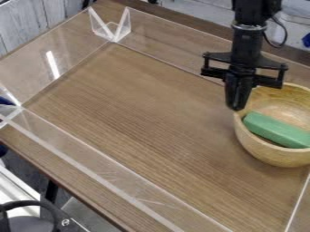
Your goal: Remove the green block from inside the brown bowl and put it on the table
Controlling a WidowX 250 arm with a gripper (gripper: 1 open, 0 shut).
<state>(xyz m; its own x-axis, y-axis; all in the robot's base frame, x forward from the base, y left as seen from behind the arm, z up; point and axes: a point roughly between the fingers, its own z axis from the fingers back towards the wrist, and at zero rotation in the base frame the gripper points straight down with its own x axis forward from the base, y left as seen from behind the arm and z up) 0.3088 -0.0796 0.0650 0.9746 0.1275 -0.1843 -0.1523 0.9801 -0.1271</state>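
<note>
The brown bowl (269, 156) stands at the right of the table (133, 113). Inside it the green block (276, 130) lies flat, slanting from upper left to lower right. My gripper (238, 101) hangs from a black arm and points nearly straight down, its fingers pressed together. The tips sit at the bowl's back left rim, just left of the block's near end. Nothing shows between the fingers, and the block is not gripped.
Low clear acrylic walls (54, 62) run round the tabletop, with a clear bracket (109, 25) at the back corner. The bowl sits close to the right wall. Bare wood stretches left and in front of the bowl.
</note>
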